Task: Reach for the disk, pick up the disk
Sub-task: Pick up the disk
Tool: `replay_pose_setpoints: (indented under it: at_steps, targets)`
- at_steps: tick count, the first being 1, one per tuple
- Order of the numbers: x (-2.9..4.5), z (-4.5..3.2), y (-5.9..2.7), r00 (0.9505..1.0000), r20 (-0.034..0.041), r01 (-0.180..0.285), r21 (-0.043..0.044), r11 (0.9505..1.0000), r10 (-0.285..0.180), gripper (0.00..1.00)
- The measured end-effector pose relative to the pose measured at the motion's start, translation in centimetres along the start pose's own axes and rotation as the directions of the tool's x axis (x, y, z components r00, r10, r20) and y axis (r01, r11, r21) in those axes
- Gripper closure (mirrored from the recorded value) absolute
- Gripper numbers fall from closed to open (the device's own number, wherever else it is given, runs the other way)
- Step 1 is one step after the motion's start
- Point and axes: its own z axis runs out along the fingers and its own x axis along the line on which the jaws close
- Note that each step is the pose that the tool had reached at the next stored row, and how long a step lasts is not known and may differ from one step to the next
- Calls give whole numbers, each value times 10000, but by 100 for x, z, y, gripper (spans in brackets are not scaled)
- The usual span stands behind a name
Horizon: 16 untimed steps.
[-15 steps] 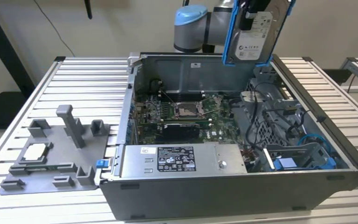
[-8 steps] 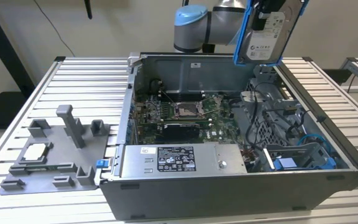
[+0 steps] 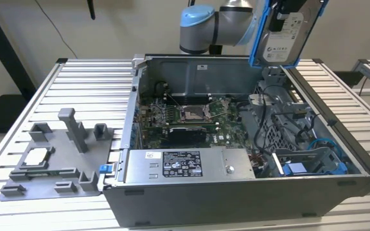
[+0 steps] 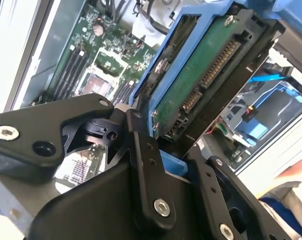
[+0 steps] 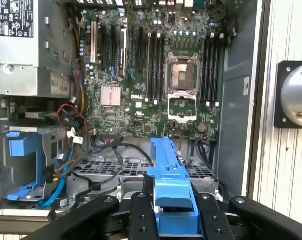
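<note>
So the disk (image 3: 286, 36) is already up in the air, held well above the open computer case (image 3: 236, 159) near the top of the exterior view, hanging roughly upright with its white label facing the camera and the blue frame running down its edge. The gripper (image 4: 161, 150) is clamped on the disk: in the second wrist view you can see the black fingers (image 4: 143, 165) pinching the blue frame at one end, with the disk's green circuit board and connector side (image 4: 206, 75) turned toward that camera. In the first wrist view the blue frame (image 5: 171, 195) sticks out between the black fingers, and below it lies the motherboard (image 5: 156, 75) with its empty processor socket (image 5: 182, 75), the silver power supply (image 5: 25, 45) off to one side, and a blue plastic bay (image 5: 23, 150) with a light blue cable near it. Back in the exterior view, the case sits on a slatted metal surface (image 3: 88, 82), and a grey plastic fixture tray (image 3: 56, 163) lies beside the case on the exterior view's left, with a small flat silver chip (image 3: 36, 156) resting in it. The arm's grey and light blue joint (image 3: 204, 24) is right behind the disk.
</note>
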Motion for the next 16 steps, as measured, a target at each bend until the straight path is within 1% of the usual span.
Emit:
replay_pose_setpoints:
  at_steps: [2, 9, 11, 13, 16]
  targets:
    - [0, 0, -22, 10000, -2, -1, 0, 10000, 1, 100]
    - [1, 0, -26, 10000, -1, -1, 0, 10000, 1, 100]
    - [12, -1, -27, 10000, -3, 0, 0, 10000, 0, 100]
    - [38, -1, -28, 10000, -3, 1, -2, 10000, -1, 100]
    - [101, -2, -31, 10000, -1, 0, -11, 10000, 0, 100]
